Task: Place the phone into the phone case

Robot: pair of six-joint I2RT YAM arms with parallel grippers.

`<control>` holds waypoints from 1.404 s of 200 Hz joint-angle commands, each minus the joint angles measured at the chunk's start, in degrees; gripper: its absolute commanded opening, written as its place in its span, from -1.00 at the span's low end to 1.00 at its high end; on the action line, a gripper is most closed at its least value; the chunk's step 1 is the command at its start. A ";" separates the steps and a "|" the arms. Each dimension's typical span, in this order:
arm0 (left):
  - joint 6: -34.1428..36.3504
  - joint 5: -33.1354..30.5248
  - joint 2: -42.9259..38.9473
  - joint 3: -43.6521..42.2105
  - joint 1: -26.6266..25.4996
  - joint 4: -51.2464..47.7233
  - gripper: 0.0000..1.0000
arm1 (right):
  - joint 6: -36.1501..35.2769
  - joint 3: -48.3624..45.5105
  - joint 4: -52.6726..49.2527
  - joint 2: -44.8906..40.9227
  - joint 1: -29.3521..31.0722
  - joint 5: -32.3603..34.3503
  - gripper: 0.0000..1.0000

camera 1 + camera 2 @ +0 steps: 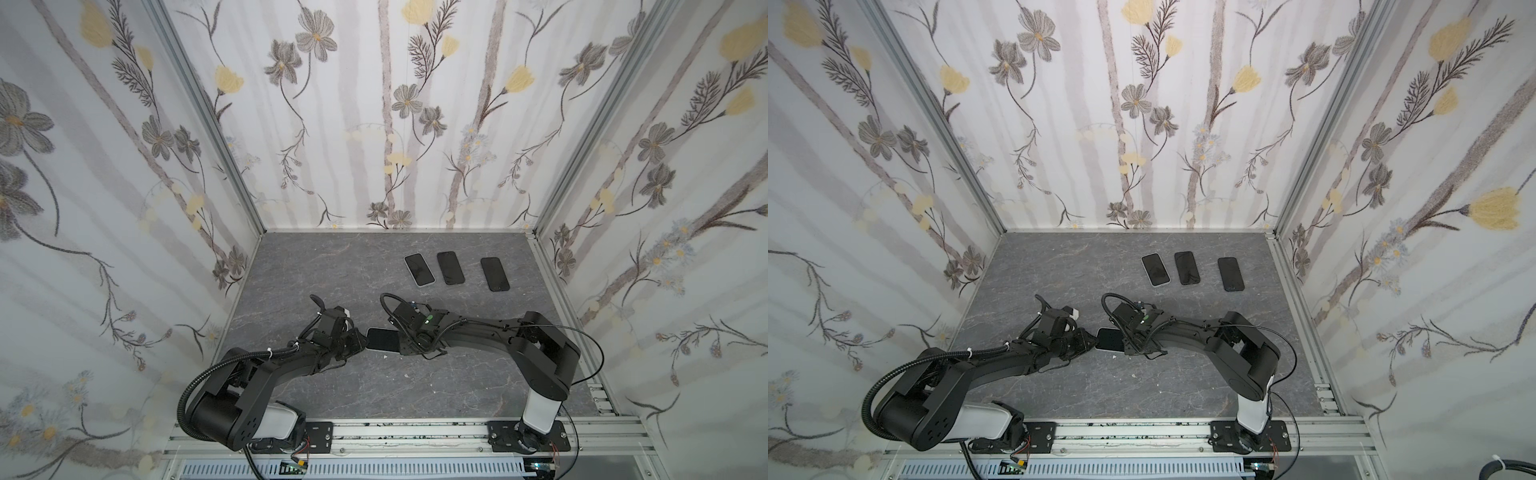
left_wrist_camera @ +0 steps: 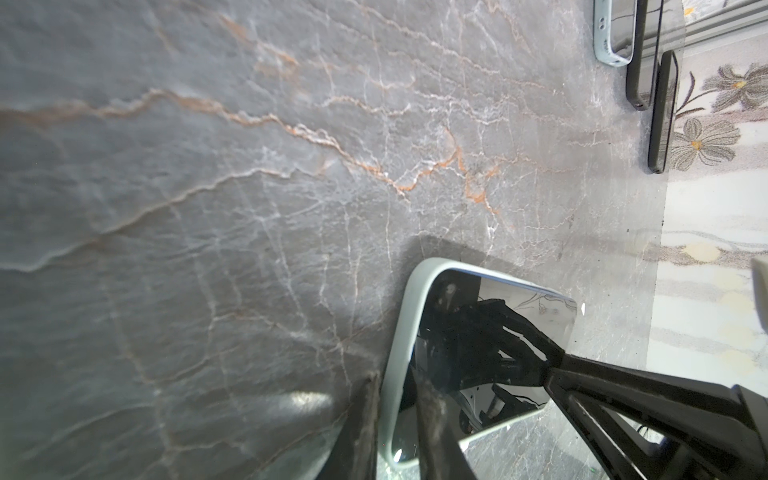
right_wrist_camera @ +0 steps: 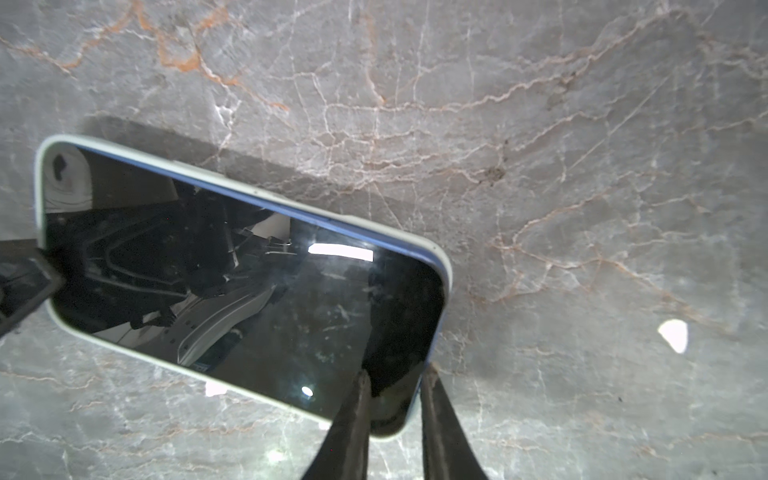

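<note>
The phone (image 3: 249, 291), dark screen up with a blue edge, lies in the pale green phone case (image 3: 39, 199) and is held just above the grey table, between the two arms in both top views (image 1: 382, 338) (image 1: 1111, 338). My left gripper (image 2: 395, 399) is shut on one end of the case (image 2: 399, 332), one finger outside the rim and one over the screen. At the other end, the phone's corner sits between the fingers of my right gripper (image 3: 395, 374). Whether they press it is unclear. The phone's blue edge shows above the case along one long side.
Three more phones lie side by side at the back right of the table: one in a pale case (image 1: 419, 269) and two dark ones (image 1: 450, 268) (image 1: 495, 274). A small white scrap (image 3: 673, 334) lies on the table near the right gripper. Patterned walls enclose the table.
</note>
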 commanded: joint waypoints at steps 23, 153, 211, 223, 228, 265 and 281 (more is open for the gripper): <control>-0.13 -2.59 -1.10 0.40 -0.01 -7.62 -0.57 | -0.02 4.17 -14.45 -1.52 -0.93 -1.85 -0.55; 2.95 -1.62 -1.06 8.68 0.08 -11.24 -0.46 | -0.36 -1.51 -0.33 -7.52 -7.99 -14.86 -0.67; 3.30 -0.47 1.88 7.44 0.08 -9.90 -0.47 | -0.52 -3.21 1.80 -4.63 -7.92 -16.40 -0.73; 3.28 -0.54 1.88 7.22 0.10 -9.78 -0.47 | -0.62 -3.45 1.89 -4.26 -7.92 -16.61 -0.74; 3.30 -0.51 1.82 7.13 0.08 -9.70 -0.47 | -0.58 -3.52 2.02 -4.12 -7.92 -16.65 -0.74; 3.30 -0.60 2.17 6.41 0.08 -9.43 -0.47 | -0.05 -4.06 3.03 -4.41 -7.83 -17.08 -0.75; 3.22 -0.65 2.02 6.08 0.13 -9.26 -0.48 | 0.76 -3.96 2.68 -6.09 -7.87 -16.13 -0.75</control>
